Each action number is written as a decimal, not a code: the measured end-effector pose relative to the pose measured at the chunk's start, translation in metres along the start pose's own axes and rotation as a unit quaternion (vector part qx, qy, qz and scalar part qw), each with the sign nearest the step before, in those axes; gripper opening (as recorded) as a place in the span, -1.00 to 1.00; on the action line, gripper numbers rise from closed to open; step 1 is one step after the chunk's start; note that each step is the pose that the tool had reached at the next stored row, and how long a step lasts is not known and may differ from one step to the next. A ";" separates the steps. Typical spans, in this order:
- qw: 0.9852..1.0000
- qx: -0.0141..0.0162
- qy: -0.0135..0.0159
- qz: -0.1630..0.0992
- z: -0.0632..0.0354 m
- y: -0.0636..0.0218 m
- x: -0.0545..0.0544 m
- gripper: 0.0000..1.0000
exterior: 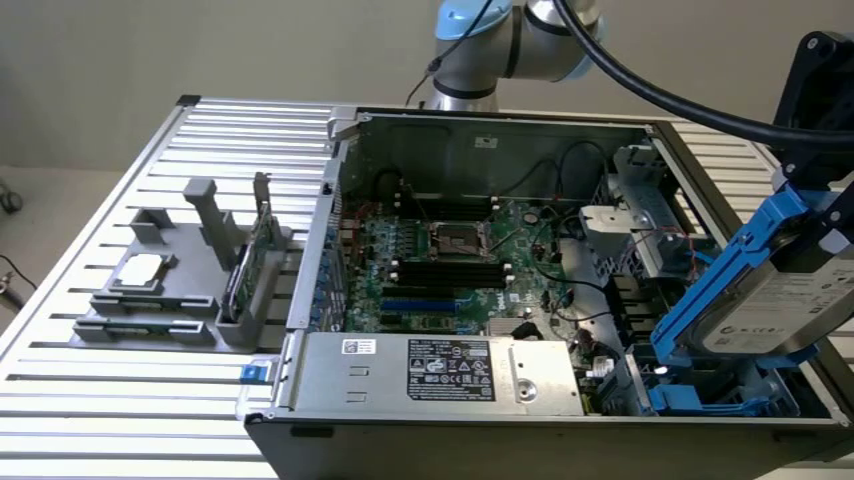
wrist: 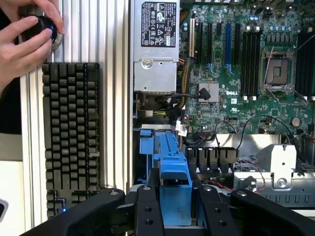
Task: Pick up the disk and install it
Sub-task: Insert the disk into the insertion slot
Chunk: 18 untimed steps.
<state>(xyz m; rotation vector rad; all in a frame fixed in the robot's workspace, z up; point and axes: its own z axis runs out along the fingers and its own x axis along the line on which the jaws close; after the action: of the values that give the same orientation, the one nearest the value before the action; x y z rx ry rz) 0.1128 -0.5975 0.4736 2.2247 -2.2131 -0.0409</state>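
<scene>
White "DELL" on green motherboard point(wrist: 231, 93), print on power supply label point(wrist: 158, 24) and the disk point(exterior: 785, 305) illegible

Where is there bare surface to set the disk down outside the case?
The slatted table is bare nearer and beyond the grey fixture, at the exterior view's left. Inside the computer case is crowded: boards, cables.

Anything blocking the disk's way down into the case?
Nothing visible. The tool holds the disk tilted above the blue bracket in the case's corner; black cables lie to the side, toward the motherboard.
</scene>
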 end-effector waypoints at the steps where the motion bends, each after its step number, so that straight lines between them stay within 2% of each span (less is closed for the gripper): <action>1: 1.000 0.000 0.000 0.000 0.0001 0.0000 0.000 -0.35; 5: 1.000 0.002 0.000 0.000 0.0029 0.0012 0.000 -0.35; 10: 1.000 0.003 -0.003 0.000 0.0101 0.0023 0.000 -0.35; 13: 1.000 0.003 -0.003 0.000 0.0116 0.0029 0.001 -0.35; 18: 1.000 0.004 -0.007 -0.001 0.0158 0.0028 0.004 -0.35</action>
<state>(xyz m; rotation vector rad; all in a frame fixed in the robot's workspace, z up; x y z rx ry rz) 0.1097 -0.6014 0.4578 2.2370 -2.2214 -0.0480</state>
